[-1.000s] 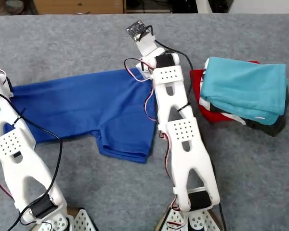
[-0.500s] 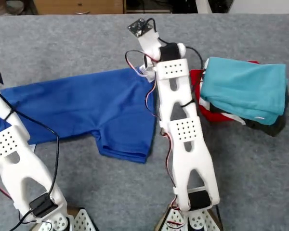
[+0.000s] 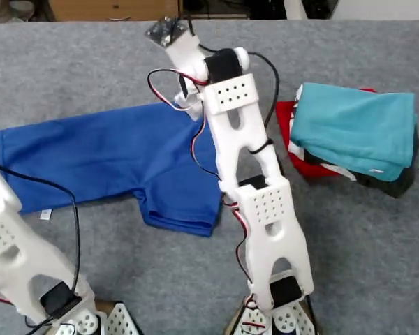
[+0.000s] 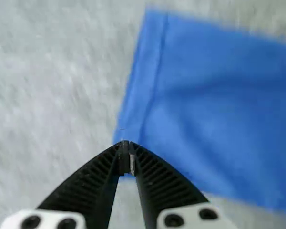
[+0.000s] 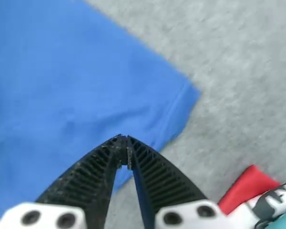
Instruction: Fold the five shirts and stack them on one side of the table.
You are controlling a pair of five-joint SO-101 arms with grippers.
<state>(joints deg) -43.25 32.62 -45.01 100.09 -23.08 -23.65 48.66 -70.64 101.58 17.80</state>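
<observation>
A blue shirt lies spread flat across the left and middle of the grey table, one sleeve pointing toward the front. In the left wrist view my left gripper is shut above the hemmed edge of the blue shirt, near its corner. My right gripper is shut just above the blue shirt, close to the far right corner, and I see no cloth between its fingers. In the high view the right arm reaches over that corner.
A stack of folded shirts sits at the right, teal on top of red and dark ones. The red one shows beside my right gripper. The left arm stands at the front left. A white tag lies by the shirt's near edge.
The left arm has swung left, and the shirt's left edge has come into view. The right arm's wrist has shifted left and up, over the shirt's far corner.
</observation>
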